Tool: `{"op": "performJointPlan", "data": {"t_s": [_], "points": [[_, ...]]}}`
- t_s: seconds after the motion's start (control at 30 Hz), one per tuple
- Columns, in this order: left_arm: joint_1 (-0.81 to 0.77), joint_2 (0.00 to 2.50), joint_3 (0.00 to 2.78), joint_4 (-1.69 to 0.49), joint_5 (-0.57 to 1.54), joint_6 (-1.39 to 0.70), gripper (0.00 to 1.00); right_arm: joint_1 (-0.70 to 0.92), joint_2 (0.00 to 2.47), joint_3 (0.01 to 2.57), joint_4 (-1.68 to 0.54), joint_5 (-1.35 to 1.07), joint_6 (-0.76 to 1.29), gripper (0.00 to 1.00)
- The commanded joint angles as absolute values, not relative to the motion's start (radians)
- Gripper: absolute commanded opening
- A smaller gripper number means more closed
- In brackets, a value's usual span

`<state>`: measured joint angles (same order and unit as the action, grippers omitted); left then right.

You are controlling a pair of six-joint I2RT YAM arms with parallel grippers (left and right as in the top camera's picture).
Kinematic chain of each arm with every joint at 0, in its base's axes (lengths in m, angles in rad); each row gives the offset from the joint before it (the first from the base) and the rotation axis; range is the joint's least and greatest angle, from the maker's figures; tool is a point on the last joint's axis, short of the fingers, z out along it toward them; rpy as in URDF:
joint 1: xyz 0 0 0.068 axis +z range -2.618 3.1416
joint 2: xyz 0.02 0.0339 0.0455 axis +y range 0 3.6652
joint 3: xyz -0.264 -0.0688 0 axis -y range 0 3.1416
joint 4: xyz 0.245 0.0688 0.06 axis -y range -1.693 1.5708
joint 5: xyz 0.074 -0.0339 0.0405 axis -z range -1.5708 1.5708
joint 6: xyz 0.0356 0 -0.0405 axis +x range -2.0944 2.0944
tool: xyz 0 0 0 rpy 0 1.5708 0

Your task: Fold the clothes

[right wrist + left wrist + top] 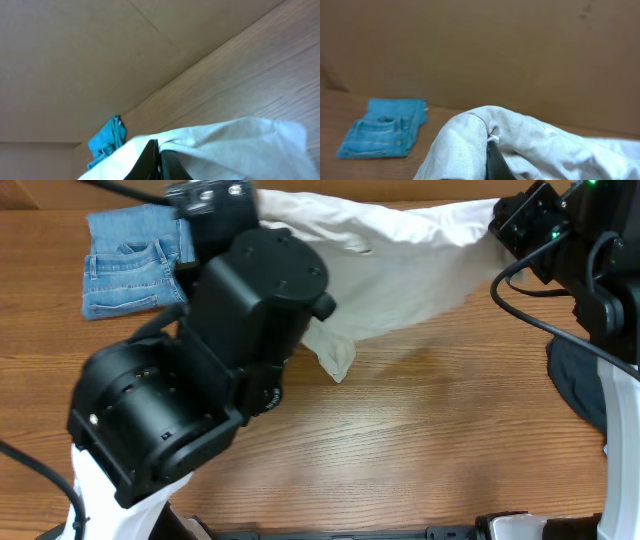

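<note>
Overhead view, from the near edge: the wooden worktop [420, 450] shows its grain in front of me. My left arm [250, 310], bulky and black, rises over its left half and reaches toward the far edge. Along the right edge, about halfway back, a dark garment [578, 380] lies bunched, partly hidden under my right arm.

Past the middle of the worktop, a loose corner of the cream shorts [400, 270] points toward the near edge and hangs above the wood. From there the cloth widens and runs back to the far edge, where it stretches as a long band between my two claws.

My left claw [492, 144] is clamped on the left end of that band. The left wrist view shows one black finger [499, 162] pressed into a fold of finely ribbed cream cloth that humps over it. My right claw [157, 150] is pinched tight on the right end, near the far right corner. Its two dark fingers [147, 162] meet with the cloth's edge caught between them.

Farthest back, in the far left corner, the folded denim [135, 265] lies flat with a pocket facing up, apart from the shorts. Behind the far edge stands a brown cardboard wall [480, 50].
</note>
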<state>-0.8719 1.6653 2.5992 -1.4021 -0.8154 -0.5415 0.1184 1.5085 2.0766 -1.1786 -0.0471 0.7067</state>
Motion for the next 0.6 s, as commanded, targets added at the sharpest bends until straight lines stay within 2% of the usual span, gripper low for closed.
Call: {"op": "performJointPlan", "data": {"t_s": [0.0,0.17,0.3,0.43,0.57], "points": [[-1.008,1.654,2.614,-1.348,-0.800,-0.455,0.04,0.116,1.421,2.089,-1.212,-0.008,0.707,0.04],[-1.348,1.654,2.614,-1.307,-1.073,-0.444,0.04,0.116,1.262,2.090,-1.311,-0.001,0.699,0.04],[-1.496,1.654,2.614,-1.253,-1.165,-0.441,0.04,0.116,1.180,2.090,-1.349,0.000,0.699,0.04],[-1.463,1.652,2.614,-1.252,-1.201,-0.446,0.05,0.116,1.198,2.090,-1.335,0.034,0.700,0.04],[-1.255,1.652,2.614,-1.299,-1.132,-0.479,0.06,0.116,1.312,2.089,-1.287,0.051,0.700,0.04]]}}
